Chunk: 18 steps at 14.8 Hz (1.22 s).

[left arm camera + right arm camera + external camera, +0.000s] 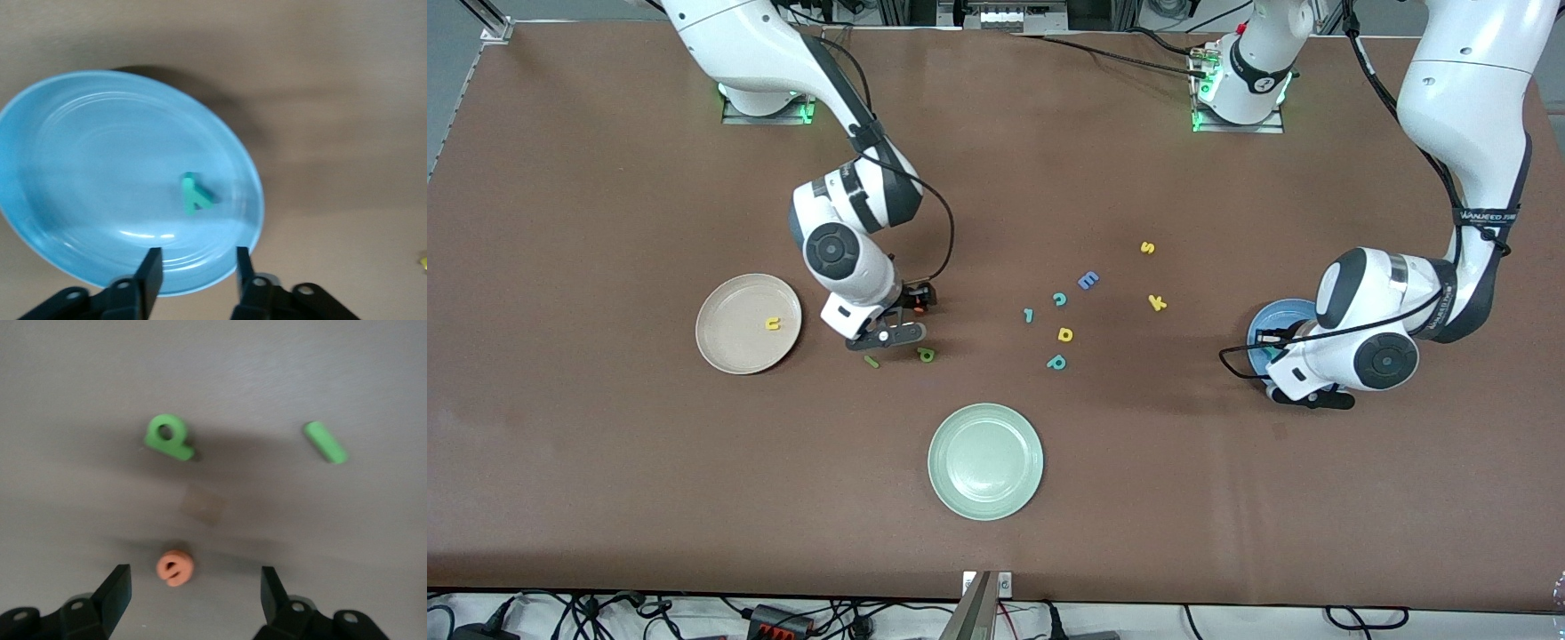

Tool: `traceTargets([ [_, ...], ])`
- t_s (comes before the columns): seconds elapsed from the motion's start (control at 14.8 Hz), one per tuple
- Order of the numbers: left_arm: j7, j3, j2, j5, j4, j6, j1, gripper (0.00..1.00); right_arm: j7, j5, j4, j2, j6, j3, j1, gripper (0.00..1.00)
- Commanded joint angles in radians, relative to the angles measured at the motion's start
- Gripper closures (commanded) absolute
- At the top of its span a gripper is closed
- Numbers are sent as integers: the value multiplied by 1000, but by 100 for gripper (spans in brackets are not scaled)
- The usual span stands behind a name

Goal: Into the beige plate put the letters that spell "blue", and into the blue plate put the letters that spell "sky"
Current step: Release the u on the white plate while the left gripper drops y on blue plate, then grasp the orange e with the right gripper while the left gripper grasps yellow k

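Observation:
In the left wrist view the blue plate [87, 167] holds a teal y [195, 193]. My left gripper [197, 267] hangs open and empty over that plate's rim. From the front, the left arm hides most of the blue plate [1267, 322], with the left gripper [1307, 396] above it. My right gripper [196, 590] is open above the orange e [175, 568]; the green b [168, 438] and green l [325, 442] lie just ahead of it. The beige plate [729, 342] holds the yellow u [772, 324], beside the right gripper [887, 336]. The yellow s [1148, 248] and k [1157, 303] lie on the table.
A pale green plate [985, 460] sits nearest the front camera. Mid-table lie a blue m [1088, 281], a teal c [1059, 300], a small teal piece [1028, 315], a yellow d [1064, 334] and a teal p [1056, 362].

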<state>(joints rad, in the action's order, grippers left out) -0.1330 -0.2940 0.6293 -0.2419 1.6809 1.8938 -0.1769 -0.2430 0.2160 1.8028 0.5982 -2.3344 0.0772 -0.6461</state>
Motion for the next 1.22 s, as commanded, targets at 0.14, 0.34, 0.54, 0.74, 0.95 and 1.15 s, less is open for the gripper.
traceTargets([
  [0.14, -55, -105, -13, 36, 20, 4, -12, 0, -50, -18, -30, 46, -11, 16, -46, 25],
  [0.34, -314, -187, -13, 46, 64, 53, 2, 0, -137, -136, -33, 60, -10, 16, -61, 25],
  [0.54, -462, -217, -74, 46, 259, 287, -6, 0, -151, -147, -42, 66, -6, 16, -66, 28],
  [0.74, -572, -218, -94, 39, 319, 338, 7, 0, -153, -147, -56, 80, -5, 16, -66, 33],
  [0.95, -667, -218, -85, 36, 379, 427, -1, 2, -153, -150, -54, 81, 1, 16, -67, 37],
  [1.15, -701, -220, -83, 36, 402, 467, 2, 7, -151, -150, -51, 83, 3, 15, -67, 37],
])
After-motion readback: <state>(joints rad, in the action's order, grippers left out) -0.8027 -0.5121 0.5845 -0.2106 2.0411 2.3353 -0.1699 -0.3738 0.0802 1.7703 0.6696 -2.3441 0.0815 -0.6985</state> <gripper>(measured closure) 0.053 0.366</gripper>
